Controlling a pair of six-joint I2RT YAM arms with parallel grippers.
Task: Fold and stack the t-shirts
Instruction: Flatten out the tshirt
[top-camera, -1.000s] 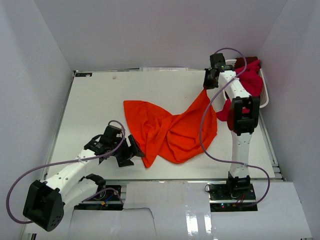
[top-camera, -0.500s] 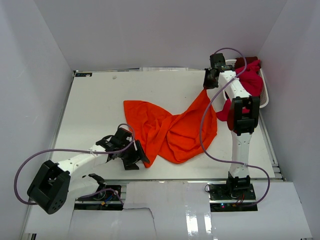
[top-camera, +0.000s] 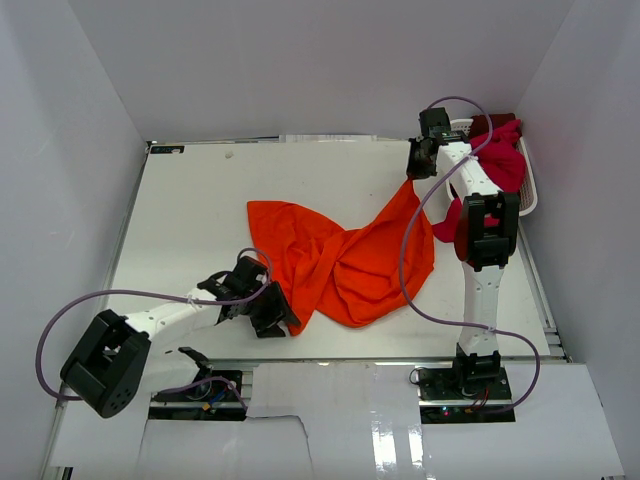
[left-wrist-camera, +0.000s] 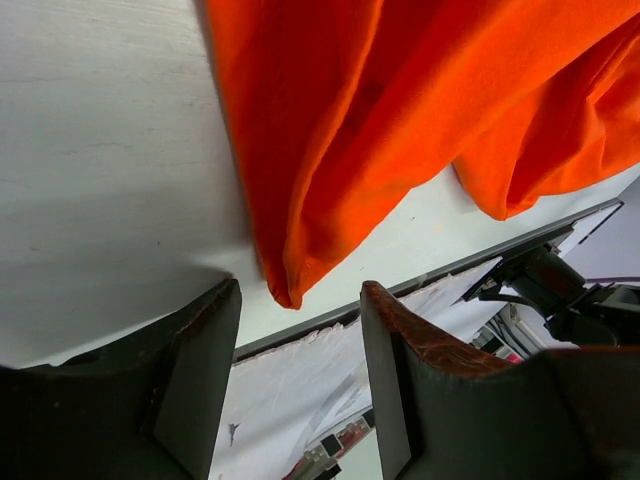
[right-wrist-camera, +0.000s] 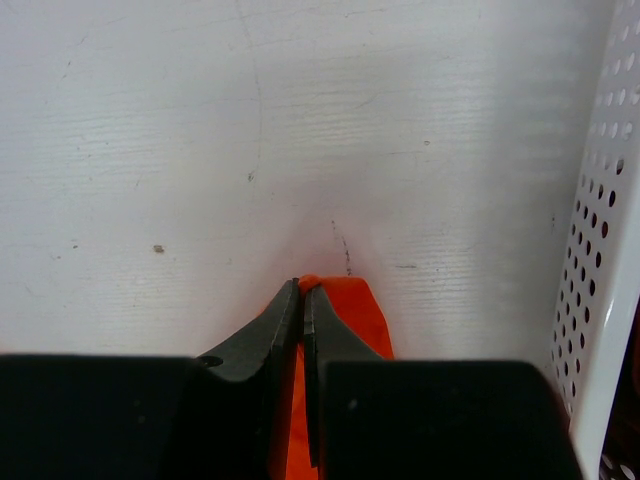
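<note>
Your right gripper (right-wrist-camera: 302, 292) is clamped on a corner of the orange t-shirt (top-camera: 340, 262) at one o'clock. Your left gripper (left-wrist-camera: 300, 312) has its jaws apart, with the shirt's seven o'clock corner just between them. Crimson t-shirts (top-camera: 503, 160) fill the basket (top-camera: 531, 195) at two o'clock.

A white tabletop (top-camera: 190, 200) sits boxed in by plain pale walls (top-camera: 300, 60) on three sides, with a glossy white sheet (top-camera: 400, 420) catching light at its near edge.

Bright even light w/ soft shadows; jaws fairly sharp in wrist cams.
</note>
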